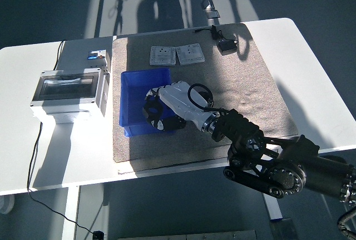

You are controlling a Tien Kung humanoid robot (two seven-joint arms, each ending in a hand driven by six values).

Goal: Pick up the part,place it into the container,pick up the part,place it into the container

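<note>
The right hand (167, 103) reaches over the blue bin (133, 84), its fingers (151, 109) curled around a black part (151, 105). The part sits just under the fingers, above the bin's near right corner, so it can drop straight in. It looks ready to let go, I think. Past the fingers lie two grey plates (177, 55) on the brown mat (245, 95). A grey box (69, 87) stands on the worktop (16, 140) beside the bin.

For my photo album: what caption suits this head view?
Robot's right hand reaches over the blue container, fingers curled around a black part.
</note>
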